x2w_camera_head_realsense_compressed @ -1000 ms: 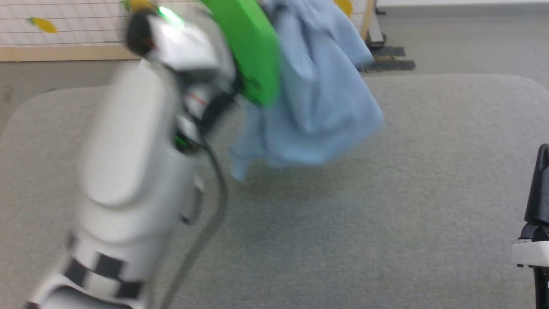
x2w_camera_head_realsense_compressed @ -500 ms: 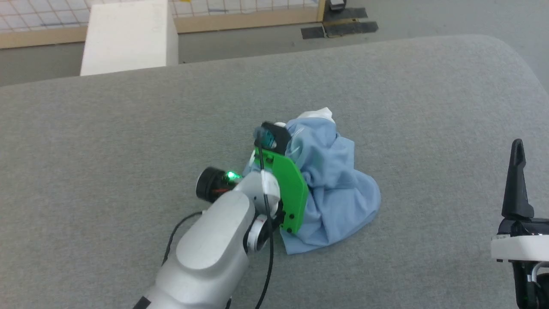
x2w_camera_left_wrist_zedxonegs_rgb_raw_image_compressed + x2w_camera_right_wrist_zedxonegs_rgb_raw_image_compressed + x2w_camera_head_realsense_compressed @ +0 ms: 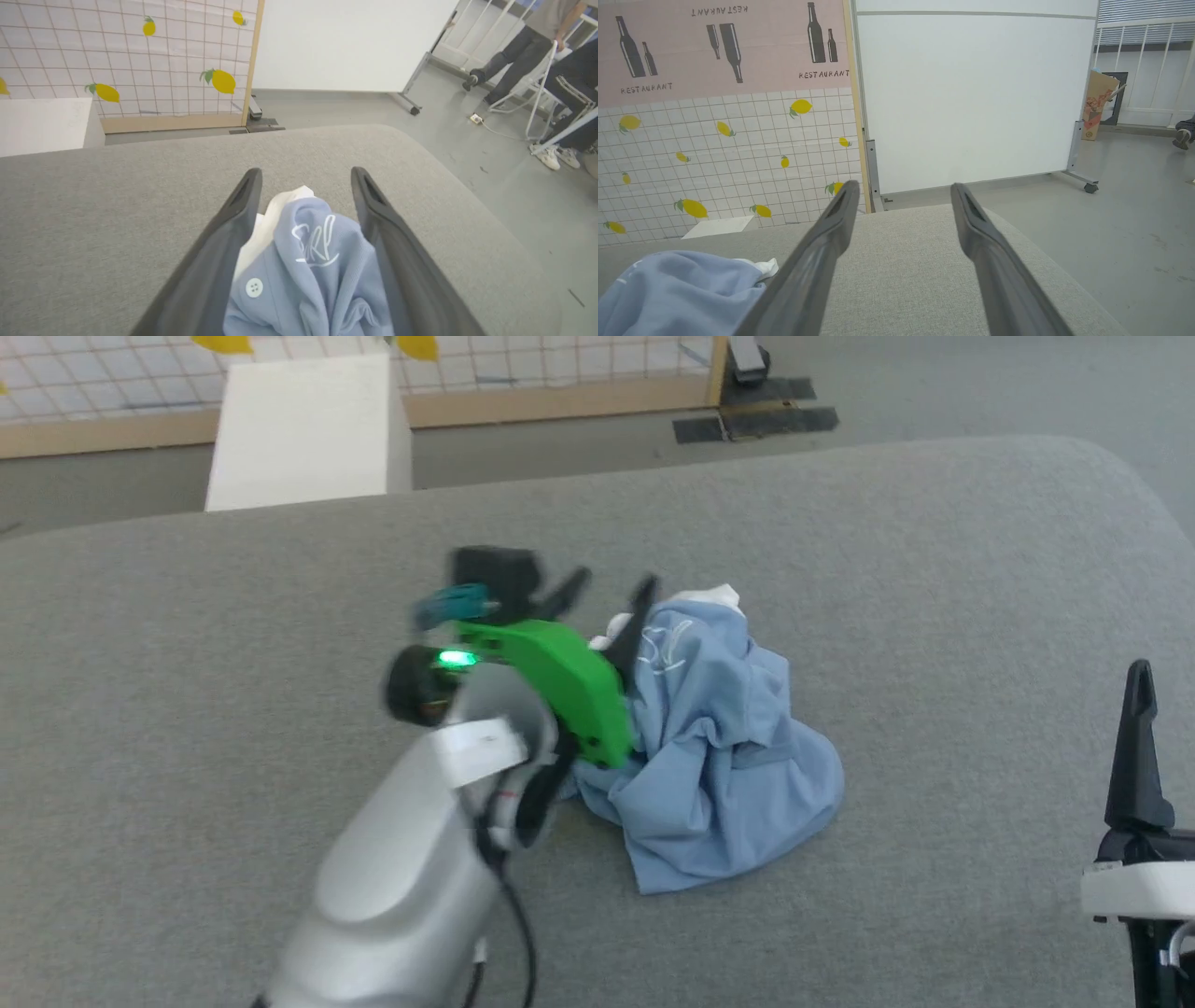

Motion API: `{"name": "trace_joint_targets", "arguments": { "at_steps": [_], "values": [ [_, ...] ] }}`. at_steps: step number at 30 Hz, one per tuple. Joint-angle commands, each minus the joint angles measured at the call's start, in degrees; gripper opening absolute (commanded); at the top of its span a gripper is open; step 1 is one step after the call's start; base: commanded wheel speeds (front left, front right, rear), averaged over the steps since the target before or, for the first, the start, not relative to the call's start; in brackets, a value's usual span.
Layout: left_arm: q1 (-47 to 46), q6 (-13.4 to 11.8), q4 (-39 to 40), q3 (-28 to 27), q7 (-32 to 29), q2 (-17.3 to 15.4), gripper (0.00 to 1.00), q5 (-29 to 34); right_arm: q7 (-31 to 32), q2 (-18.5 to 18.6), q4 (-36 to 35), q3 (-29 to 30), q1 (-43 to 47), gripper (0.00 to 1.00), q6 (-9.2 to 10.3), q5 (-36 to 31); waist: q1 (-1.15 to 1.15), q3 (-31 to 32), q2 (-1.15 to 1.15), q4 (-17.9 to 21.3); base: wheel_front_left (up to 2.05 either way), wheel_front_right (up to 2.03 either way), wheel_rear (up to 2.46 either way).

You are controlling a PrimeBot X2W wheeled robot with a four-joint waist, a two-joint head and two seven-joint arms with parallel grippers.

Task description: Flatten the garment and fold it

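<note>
My right gripper (image 3: 901, 186) hangs close by me, fingers spread, gripping nothing. Further out, my left gripper (image 3: 307, 175) has its fingers apart, raised above the left edge of the crumpled shirt (image 3: 719, 756), heaped logo-up in the middle of the table (image 3: 934, 569). Beyond that, a white box (image 3: 303, 429).

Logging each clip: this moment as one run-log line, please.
garment: crumpled heap on grey table, unfolded | left gripper: open, raised above garment's left edge | right gripper: open, empty, clear of garment
</note>
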State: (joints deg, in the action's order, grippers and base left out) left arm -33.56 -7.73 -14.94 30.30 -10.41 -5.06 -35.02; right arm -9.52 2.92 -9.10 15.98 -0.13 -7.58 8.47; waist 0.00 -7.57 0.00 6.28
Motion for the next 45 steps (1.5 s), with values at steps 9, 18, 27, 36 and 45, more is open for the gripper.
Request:
{"name": "trace_joint_targets", "arguments": {
  "at_steps": [9,18,27,36,45],
  "values": [
    [18.3,-8.9,20.4,-11.8,16.7,-12.7,1.00,5.1,1.0,0.0,-0.8,-0.9,3.0,1.00,0.09,0.5,0.00,2.6,0.00,-4.4,0.00,0.00,0.00],
    [35.8,-13.6,27.6,-14.5,25.2,-13.4,1.00,12.5,1.3,0.0,0.1,-1.5,5.7,1.00,0.09,1.4,0.00,2.5,0.00,-5.0,0.00,0.00,0.00],
    [38.5,-12.8,28.4,-14.5,25.4,-9.5,1.00,14.2,7.0,0.0,0.2,-3.1,1.0,1.00,0.09,3.9,0.00,1.5,0.00,-6.5,0.00,0.00,0.00],
    [35.8,-10.1,26.7,-14.3,25.4,-6.4,1.00,16.1,33.1,5.8,3.9,-8.7,-15.8,1.00,0.09,8.3,0.00,-3.6,0.00,-9.0,0.00,0.00,0.00],
    [32.6,-6.9,24.5,-14.6,25.4,-3.5,1.00,18.1,50.9,14.9,10.2,-16.1,-22.8,1.00,0.09,10.7,0.00,-9.6,0.00,-12.9,0.00,0.00,0.00]
  ]
}}
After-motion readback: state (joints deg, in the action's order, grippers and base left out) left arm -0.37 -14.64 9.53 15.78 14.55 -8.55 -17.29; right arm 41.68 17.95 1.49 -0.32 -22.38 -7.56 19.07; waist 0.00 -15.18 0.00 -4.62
